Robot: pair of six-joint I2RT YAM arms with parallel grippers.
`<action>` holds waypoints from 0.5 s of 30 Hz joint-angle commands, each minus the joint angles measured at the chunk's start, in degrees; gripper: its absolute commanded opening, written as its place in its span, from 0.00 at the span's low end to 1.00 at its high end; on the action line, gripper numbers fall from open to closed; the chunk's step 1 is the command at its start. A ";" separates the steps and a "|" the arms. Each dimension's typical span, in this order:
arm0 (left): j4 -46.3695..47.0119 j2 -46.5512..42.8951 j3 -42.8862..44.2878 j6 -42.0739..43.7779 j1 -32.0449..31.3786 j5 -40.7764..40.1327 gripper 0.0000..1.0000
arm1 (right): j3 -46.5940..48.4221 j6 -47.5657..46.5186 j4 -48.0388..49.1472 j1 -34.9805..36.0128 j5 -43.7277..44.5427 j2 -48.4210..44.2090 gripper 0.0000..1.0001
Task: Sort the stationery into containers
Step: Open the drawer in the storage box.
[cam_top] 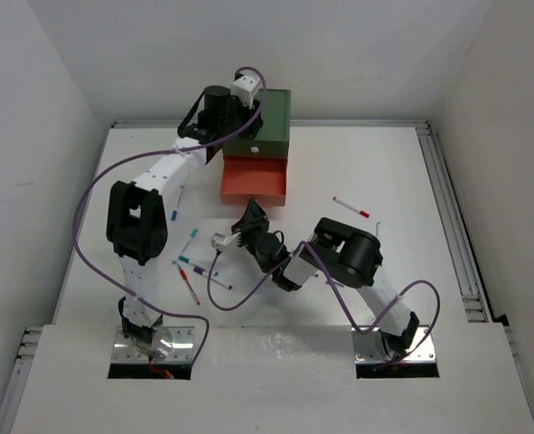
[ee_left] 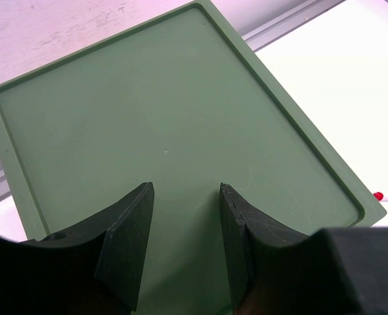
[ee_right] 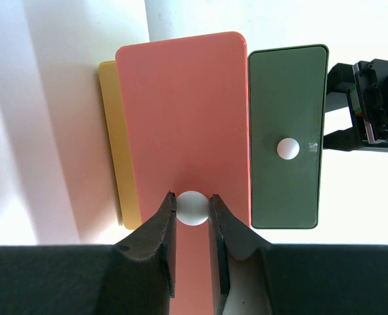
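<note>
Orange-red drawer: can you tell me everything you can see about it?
The orange-red drawer looks like smooth plastic, box-shaped with rounded corners. It stands slid out toward the arms, between the dark green drawer above and the yellow drawer below. From above, nothing shows inside it. Its white round knob sits pinched between the fingers of the right gripper.

Dark green drawer [ee_right: 287, 98], orange-red drawer [ee_right: 180, 111], yellow drawer [ee_right: 118, 144], each knob [ee_right: 287, 148] white.

1. Three drawers: green drawer [ee_right: 287, 98], orange-red drawer [ee_right: 184, 111], yellow drawer [ee_right: 113, 131].
2. Two white knobs: orange-red drawer's knob [ee_right: 193, 207], green drawer's knob [ee_right: 287, 148].
3. Pens on tabletop [cam_top: 384, 163]: one red-capped pen [cam_top: 351, 207], plus about six in left cluster [cam_top: 190, 267]; exact count unclear.
4. Two arms [cam_top: 140, 217] [cam_top: 348, 258].
</note>
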 commanded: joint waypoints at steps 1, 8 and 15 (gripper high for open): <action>-6.86 -0.76 -2.09 -1.38 -0.98 0.27 0.51 | -1.14 2.22 15.33 1.19 0.60 -2.50 0.03; -6.86 -0.68 -1.65 -1.11 -1.15 -0.08 0.51 | -2.19 2.48 15.24 1.63 0.95 -2.50 0.36; -7.04 -0.68 -1.29 -0.59 -1.33 -0.25 0.51 | -3.07 2.57 15.24 1.90 0.87 -3.29 0.61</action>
